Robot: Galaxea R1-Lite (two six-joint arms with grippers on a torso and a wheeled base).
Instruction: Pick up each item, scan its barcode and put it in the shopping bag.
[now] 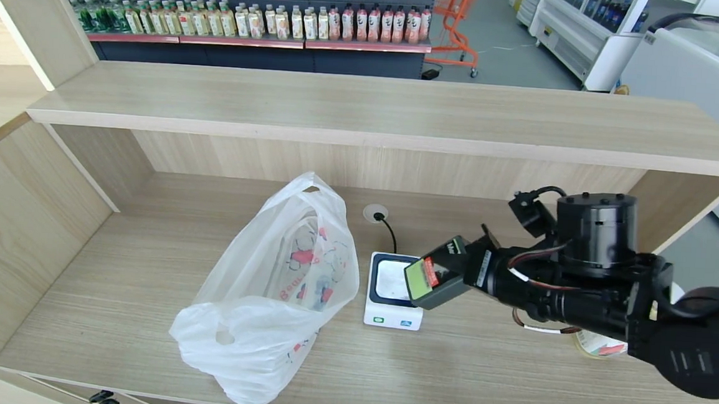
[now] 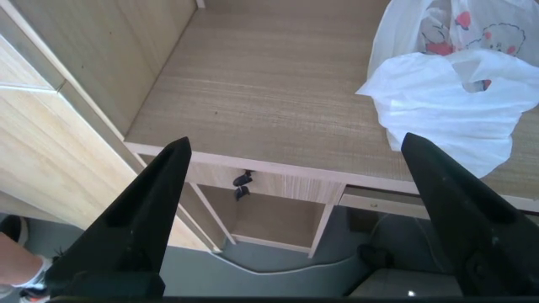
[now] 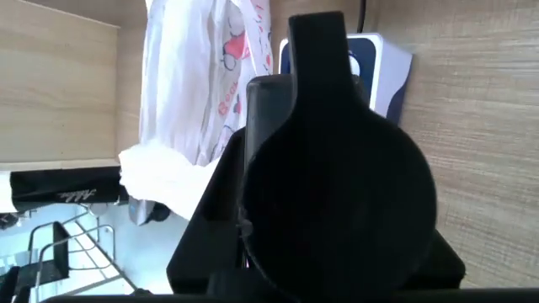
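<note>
- Thin white plastic shopping bag: translucent, crinkled, faintly glossy.
- Pale wood-grain counter: matt, with fine lines like laminate.
- Small white plastic scanner box with a dark-blue frame, at three o'clock of the bag: smooth casing, glossy window.
- Dark grey rectangular box with a green label: matt sides, shiny label.

The shopping bag is translucent white, with a pink-and-red cartoon print showing through. The scanner is white with a dark blue top frame. The box is dark grey with a green face and a red patch. The counter is pale wood grain.
</note>
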